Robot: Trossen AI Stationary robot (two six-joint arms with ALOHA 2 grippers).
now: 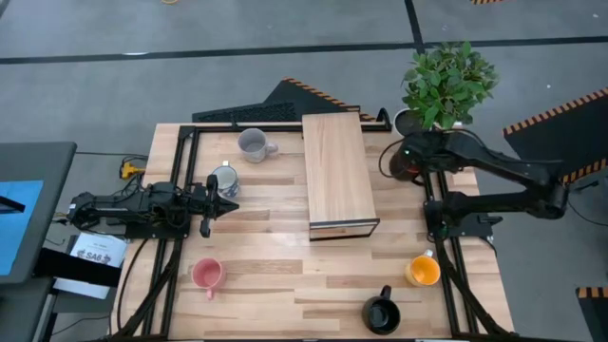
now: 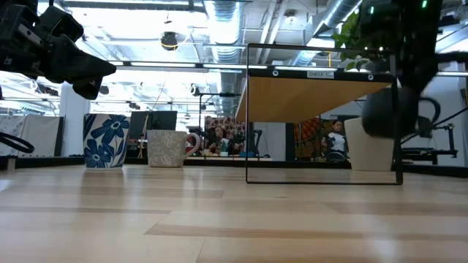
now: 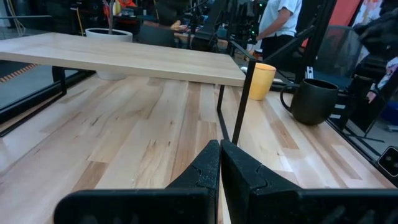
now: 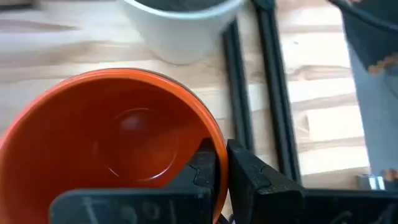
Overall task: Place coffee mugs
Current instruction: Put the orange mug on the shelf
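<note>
My right gripper [image 4: 222,155] is shut on a red-orange mug [image 4: 118,143] at the table's far right, in front of the plant pot [image 4: 180,25]. In the low view the mug [image 2: 389,117] hangs above the tabletop. A pale grey mug [image 1: 253,144] and a white mug with blue flowers [image 1: 225,180] stand at the far left. A pink mug [image 1: 207,275], a black mug [image 1: 382,313] and a yellow-orange mug [image 1: 423,272] stand along the near side. My left gripper [image 1: 207,195] waits shut at the left edge, level, touching nothing. My right gripper pinches the red-orange mug's rim [image 4: 214,140], one finger [image 4: 200,168] inside the cup and the other [image 4: 249,171] outside the wall. The fingers come slanting down from above. The mug hangs below them, mouth up, clear of the table.
A wooden shelf on thin black legs [image 1: 337,171] stands across the table's middle. The green plant [image 1: 446,81] in its white pot is at the far right corner, close to the held mug. Black frame rails [image 4: 273,93] run along the right edge.
</note>
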